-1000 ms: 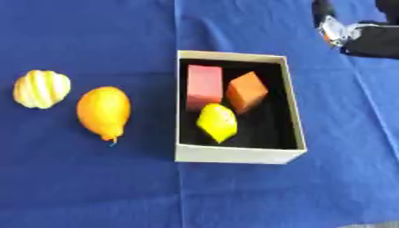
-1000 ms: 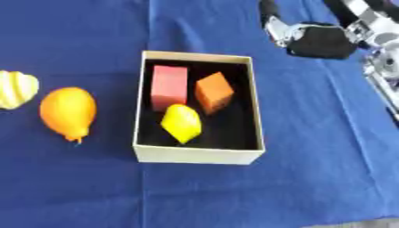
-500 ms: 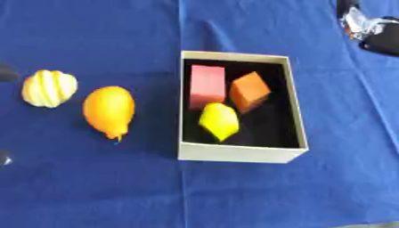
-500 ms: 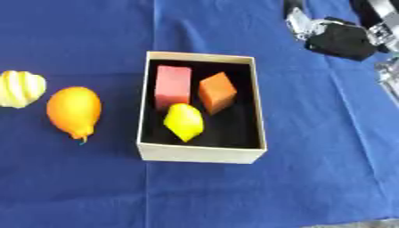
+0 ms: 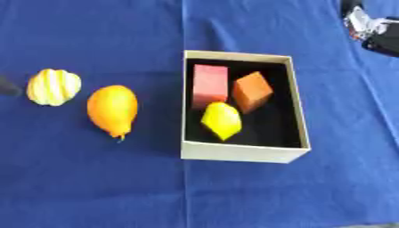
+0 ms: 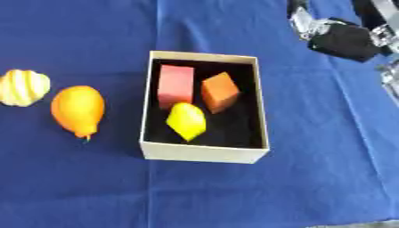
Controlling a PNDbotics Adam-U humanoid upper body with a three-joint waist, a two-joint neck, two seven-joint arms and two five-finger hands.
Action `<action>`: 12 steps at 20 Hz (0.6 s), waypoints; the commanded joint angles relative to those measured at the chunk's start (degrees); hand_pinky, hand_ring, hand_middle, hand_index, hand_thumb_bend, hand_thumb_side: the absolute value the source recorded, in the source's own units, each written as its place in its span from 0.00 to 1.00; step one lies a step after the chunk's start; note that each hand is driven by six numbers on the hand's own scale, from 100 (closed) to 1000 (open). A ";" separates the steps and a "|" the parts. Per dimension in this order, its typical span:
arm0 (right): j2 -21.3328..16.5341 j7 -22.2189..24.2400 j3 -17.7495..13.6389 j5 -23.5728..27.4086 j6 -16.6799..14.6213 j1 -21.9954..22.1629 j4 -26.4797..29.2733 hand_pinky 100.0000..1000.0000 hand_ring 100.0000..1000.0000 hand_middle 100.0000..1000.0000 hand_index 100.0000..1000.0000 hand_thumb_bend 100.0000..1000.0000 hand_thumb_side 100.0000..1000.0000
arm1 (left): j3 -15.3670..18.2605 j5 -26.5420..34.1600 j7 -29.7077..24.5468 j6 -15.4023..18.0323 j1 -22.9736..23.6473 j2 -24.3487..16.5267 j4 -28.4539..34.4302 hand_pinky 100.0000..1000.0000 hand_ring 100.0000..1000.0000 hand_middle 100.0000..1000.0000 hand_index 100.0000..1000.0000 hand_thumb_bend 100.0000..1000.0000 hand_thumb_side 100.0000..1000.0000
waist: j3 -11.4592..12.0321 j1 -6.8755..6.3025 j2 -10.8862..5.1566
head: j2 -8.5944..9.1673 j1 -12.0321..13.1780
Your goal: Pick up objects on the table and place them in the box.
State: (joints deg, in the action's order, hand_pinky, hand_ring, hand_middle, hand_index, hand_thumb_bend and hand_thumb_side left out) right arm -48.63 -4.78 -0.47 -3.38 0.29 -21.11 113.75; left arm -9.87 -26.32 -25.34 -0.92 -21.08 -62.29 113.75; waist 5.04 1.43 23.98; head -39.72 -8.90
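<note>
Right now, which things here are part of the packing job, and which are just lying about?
Part of the job:
box
pink block, orange block and yellow lemon, already inside
orange fruit and striped yellow-white fruit, on the cloth

Lying about:
only the blue tablecloth

Open blue desk [image 5: 93, 182] lay all around the orange fruit [image 5: 112, 109]; only the striped fruit [image 5: 53, 87] crowded its left, the box [image 5: 242, 152] wall its right.

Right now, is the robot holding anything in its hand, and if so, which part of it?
Nothing is held. The right hand is up near the far right corner, away from the box, with nothing in it.
</note>
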 commanded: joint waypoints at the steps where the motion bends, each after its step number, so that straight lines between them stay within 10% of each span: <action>1: -0.75 -0.17 -0.87 0.55 0.78 -0.09 0.84 0.96 0.89 0.70 0.83 0.00 0.36 | 1.48 -0.07 0.34 -4.27 -1.86 -0.32 -0.61 0.89 0.85 0.80 0.89 0.53 0.00 | -0.05 -0.25 -1.64 | -0.15 0.35; 12: 0.22 -0.08 -0.48 1.35 1.90 0.13 0.84 0.96 0.88 0.69 0.82 0.00 0.36 | -2.94 -1.68 -5.17 -4.03 -11.05 3.53 -13.99 0.88 0.85 0.80 0.88 0.57 0.00 | -0.72 -0.79 -1.73 | -0.27 1.38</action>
State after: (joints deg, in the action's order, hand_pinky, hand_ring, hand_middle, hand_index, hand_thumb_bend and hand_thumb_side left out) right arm -47.47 -4.80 -0.31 -2.46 1.99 -20.65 113.75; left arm -12.86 -27.63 -29.62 -5.45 -31.26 -57.73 100.77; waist 4.30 0.79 23.76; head -39.77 -7.68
